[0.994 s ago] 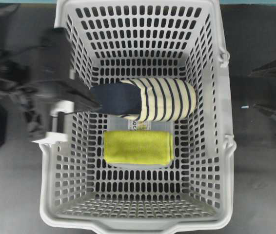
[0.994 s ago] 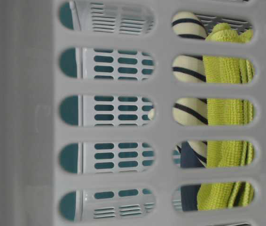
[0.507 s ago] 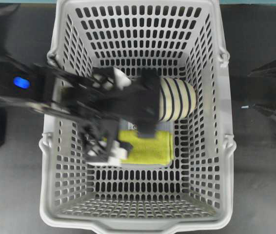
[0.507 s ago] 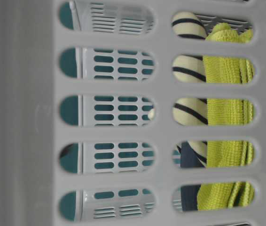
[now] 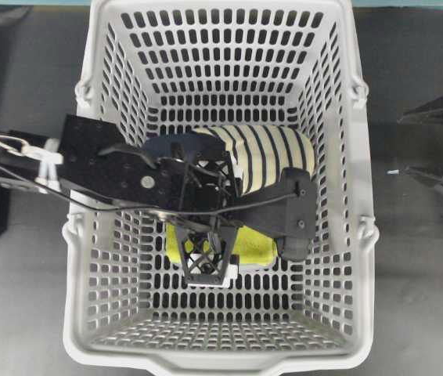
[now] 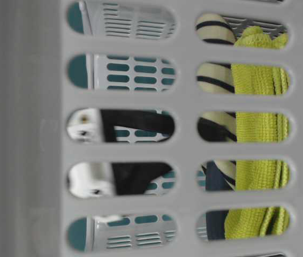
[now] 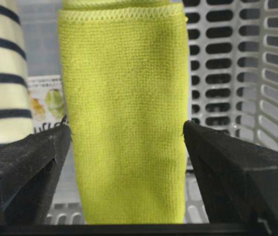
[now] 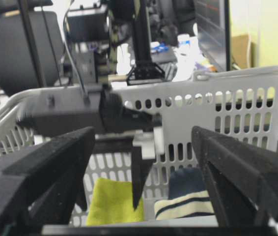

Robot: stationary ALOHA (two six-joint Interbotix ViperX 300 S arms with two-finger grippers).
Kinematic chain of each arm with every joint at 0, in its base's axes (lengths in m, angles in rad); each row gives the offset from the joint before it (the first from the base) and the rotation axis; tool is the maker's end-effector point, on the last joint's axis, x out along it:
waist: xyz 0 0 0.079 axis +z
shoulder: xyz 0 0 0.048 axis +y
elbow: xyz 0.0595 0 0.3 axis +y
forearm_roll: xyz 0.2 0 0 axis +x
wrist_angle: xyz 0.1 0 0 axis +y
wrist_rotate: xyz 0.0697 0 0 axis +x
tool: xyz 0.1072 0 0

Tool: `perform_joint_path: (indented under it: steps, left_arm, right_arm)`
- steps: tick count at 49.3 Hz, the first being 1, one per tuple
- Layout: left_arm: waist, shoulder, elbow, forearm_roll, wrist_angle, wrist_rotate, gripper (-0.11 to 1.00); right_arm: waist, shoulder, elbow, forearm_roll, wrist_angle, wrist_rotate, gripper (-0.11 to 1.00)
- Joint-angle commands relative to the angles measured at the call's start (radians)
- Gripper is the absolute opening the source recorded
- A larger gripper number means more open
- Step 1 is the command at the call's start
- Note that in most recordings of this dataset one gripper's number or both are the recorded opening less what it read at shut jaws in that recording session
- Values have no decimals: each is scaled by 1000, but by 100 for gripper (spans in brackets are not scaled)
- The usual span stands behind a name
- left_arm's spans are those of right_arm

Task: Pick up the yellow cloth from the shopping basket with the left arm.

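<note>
The yellow cloth lies folded flat on a pale plastic package in the light-grey shopping basket, just in front of the striped slipper. My left arm reaches over the basket's left rim and down inside. The left gripper is open and straddles the cloth's left part, one black finger on each long side, gripping nothing. Through the basket wall, the table-level view shows the cloth and part of the black gripper. My right gripper is open and empty, outside the basket's right wall.
A cream slipper with navy stripes and a navy insole lies right behind the cloth, close to the gripper's rear finger. A printed label lies on the pale plastic package between them. The basket's slotted walls enclose the gripper on all sides.
The left arm has swung from the basket's left rim across and down into the basket. Its jaws have opened wide and now sit astride the cloth. The right arm, cloth and slipper have not moved.
</note>
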Motion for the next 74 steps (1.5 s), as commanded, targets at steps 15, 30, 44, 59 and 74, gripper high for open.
perform_joint_path:
  steps: [15, 30, 44, 59, 74]
  left_arm:
    - [15, 35, 104, 3, -114, -12, 90]
    - [11, 21, 152, 3, -138, -9, 88]
    - [0, 12, 152, 3, -133, 5, 57]
    - [12, -54, 120, 3, -92, 8, 16]
    - [2, -120, -135, 3, 167, 8, 16]
  right_arm:
    - [-2, 5, -18, 3, -3, 2, 76]
    - [-2, 5, -17, 3, -3, 0, 76]
    - [-2, 3, -14, 3, -3, 0, 76]
    - [-2, 3, -11, 3, -5, 0, 76]
    - [-2, 3, -6, 3, -5, 2, 76]
